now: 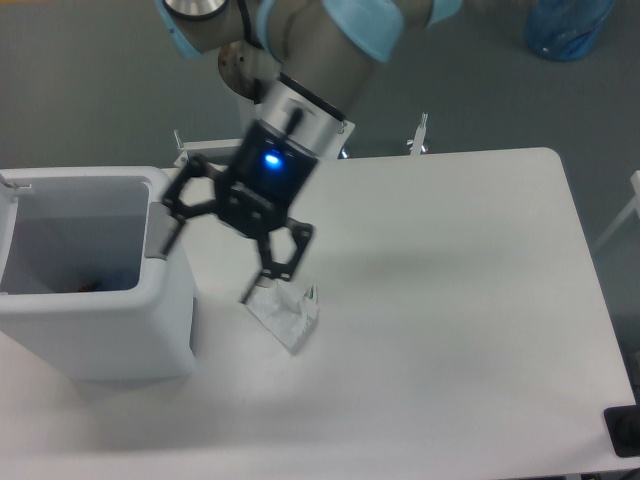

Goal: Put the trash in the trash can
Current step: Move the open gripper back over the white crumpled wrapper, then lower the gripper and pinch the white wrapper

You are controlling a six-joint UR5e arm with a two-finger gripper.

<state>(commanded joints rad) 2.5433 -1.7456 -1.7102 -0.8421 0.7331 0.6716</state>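
The trash can (100, 330), a boxy white bin, stands at the table's left edge with its mouth open upward. Deep inside it only a small red and dark sliver (88, 287) shows, which was already there before the bottle fell. The crumpled clear-white wrapper (292, 312) with a green mark lies on the table just right of the bin. My gripper (208, 272) hangs open and empty between the bin's right wall and the wrapper. One fingertip (248, 296) is high above the wrapper's upper left edge.
The arm's white pedestal (300, 130) stands behind the table's far edge. A blue bag (566, 26) lies on the floor at the top right. A black object (624, 432) sits at the table's near right corner.
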